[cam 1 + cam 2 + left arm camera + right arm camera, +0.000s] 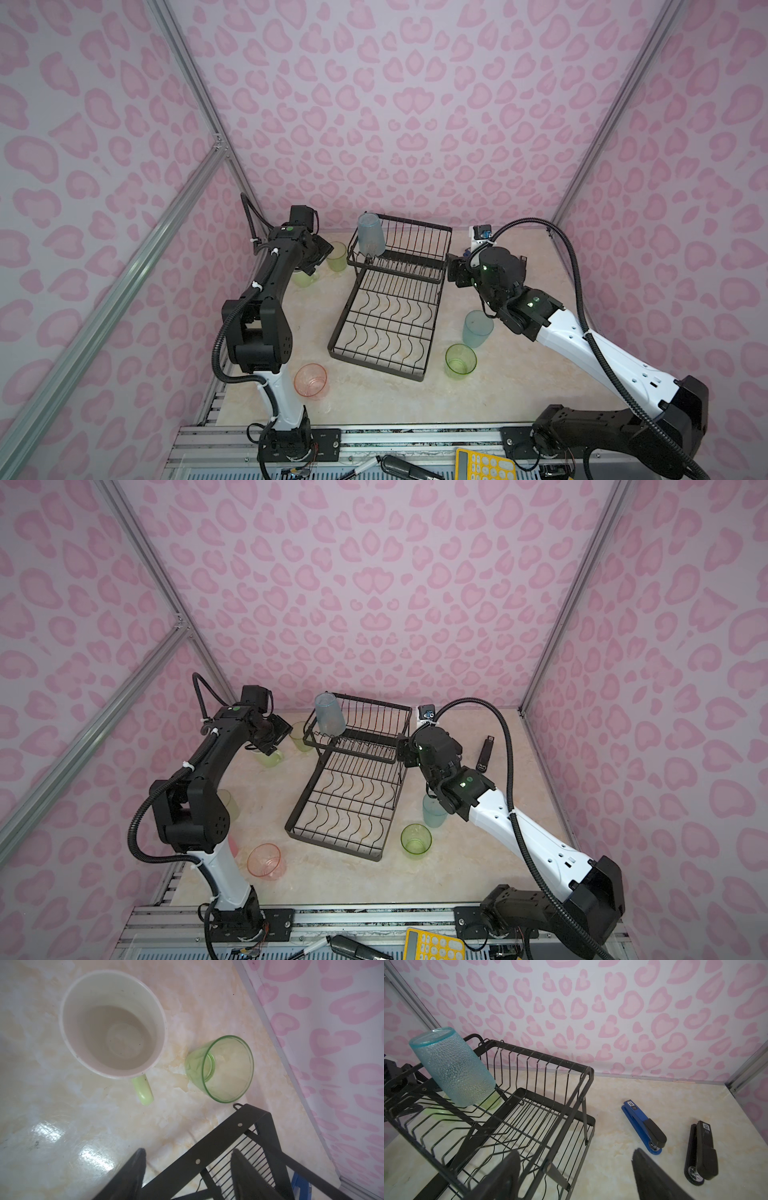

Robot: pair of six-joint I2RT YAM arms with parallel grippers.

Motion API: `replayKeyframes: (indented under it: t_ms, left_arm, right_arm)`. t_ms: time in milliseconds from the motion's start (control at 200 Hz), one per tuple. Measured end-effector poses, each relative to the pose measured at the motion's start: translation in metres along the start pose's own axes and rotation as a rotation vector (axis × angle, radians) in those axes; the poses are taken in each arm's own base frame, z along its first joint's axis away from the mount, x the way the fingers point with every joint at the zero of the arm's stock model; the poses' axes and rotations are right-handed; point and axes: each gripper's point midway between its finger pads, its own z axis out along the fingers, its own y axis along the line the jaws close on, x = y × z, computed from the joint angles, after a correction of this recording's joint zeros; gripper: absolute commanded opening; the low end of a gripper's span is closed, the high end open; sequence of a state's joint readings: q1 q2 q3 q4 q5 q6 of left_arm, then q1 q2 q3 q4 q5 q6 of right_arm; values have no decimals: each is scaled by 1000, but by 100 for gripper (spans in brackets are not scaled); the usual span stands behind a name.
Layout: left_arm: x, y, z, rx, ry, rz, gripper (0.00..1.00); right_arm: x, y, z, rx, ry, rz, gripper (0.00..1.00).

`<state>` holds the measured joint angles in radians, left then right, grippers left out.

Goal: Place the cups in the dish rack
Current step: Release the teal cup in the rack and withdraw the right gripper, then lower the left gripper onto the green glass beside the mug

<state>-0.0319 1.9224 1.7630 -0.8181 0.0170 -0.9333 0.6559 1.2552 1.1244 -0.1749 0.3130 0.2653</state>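
Closest to me lies a yellow calculator (484,463). One blue cup (371,239) sits upside down in the raised basket of the dish rack (388,320); the others wait on the surface (374,399). Both the left hand (188,1151) and the right hand (575,1151) have fingers apart, holding nothing. The green mug (113,1024) and green cup (224,1068) look light, smooth and tippy, I think; pinch one wall at the rim.

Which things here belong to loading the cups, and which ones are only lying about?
Belongs:
dish rack
racked blue cup
loose blue cup
front green cup
back green cup
pink cup
handled mug

Lying about:
blue stapler
black stapler
yellow calculator
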Motion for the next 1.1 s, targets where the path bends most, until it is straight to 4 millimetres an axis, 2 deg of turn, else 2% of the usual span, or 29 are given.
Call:
replayKeyframes:
  t_ms: [375,685,880,985,1060,1100]
  left_arm:
    - [-6,-27,36,0,0,-50,54]
    - [0,-25,69,-45,27,-82,54]
    - [3,-20,87,-74,38,-88,51]
    - [3,-19,94,-82,39,-88,45]
    - [2,-19,97,-87,35,-87,33]
    - [1,-19,99,-88,32,-87,31]
  right_arm:
    - [8,-17,-10,24,3,10,83]
    - [13,-31,-8,54,10,17,83]
    - [16,-31,-8,44,18,23,83]
    - [15,-31,-8,46,17,24,83]
    - [14,-32,-8,45,14,26,83]
    - [14,-32,-9,45,13,26,83]
